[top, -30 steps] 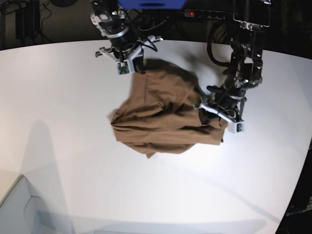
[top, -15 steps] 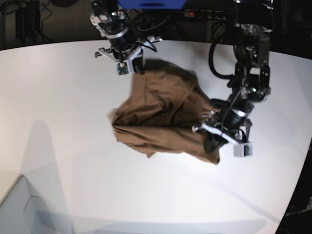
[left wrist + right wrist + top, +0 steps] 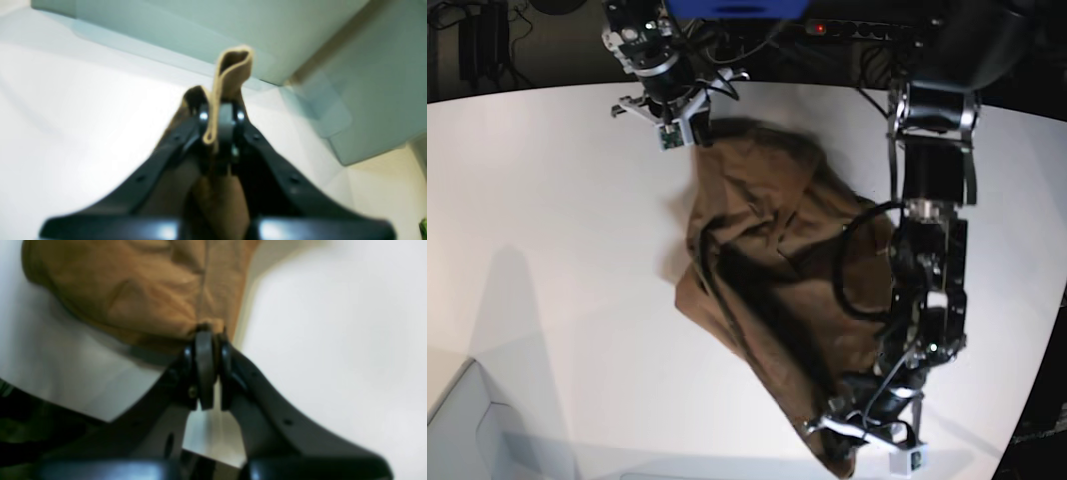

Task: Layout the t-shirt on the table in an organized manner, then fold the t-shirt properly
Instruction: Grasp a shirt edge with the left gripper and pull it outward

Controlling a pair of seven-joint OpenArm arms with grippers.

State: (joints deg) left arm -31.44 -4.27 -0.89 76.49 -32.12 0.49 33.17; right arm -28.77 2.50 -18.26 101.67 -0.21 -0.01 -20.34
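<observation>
The brown t-shirt (image 3: 767, 260) lies stretched in a long crumpled band across the white table (image 3: 547, 250), from the far middle to the near right edge. My left gripper (image 3: 852, 440) is shut on the shirt's near end; in the left wrist view a folded strip of the t-shirt (image 3: 230, 73) sticks up between the pinched fingertips of the left gripper (image 3: 218, 120). My right gripper (image 3: 695, 135) is shut on the shirt's far end. In the right wrist view the right gripper (image 3: 208, 336) pinches the t-shirt (image 3: 140, 290) at its edge.
Pale box-like surfaces (image 3: 350, 83) stand beyond the table's near edge in the left wrist view. Dark equipment and a power strip (image 3: 867, 28) sit behind the table's far edge. The table's curved rim (image 3: 1037, 380) runs close to the left arm.
The left gripper shut on the shirt's edge and pulled it far toward the near right edge, stretching the bunched shirt long. The right gripper kept its hold and shifted slightly back and left.
</observation>
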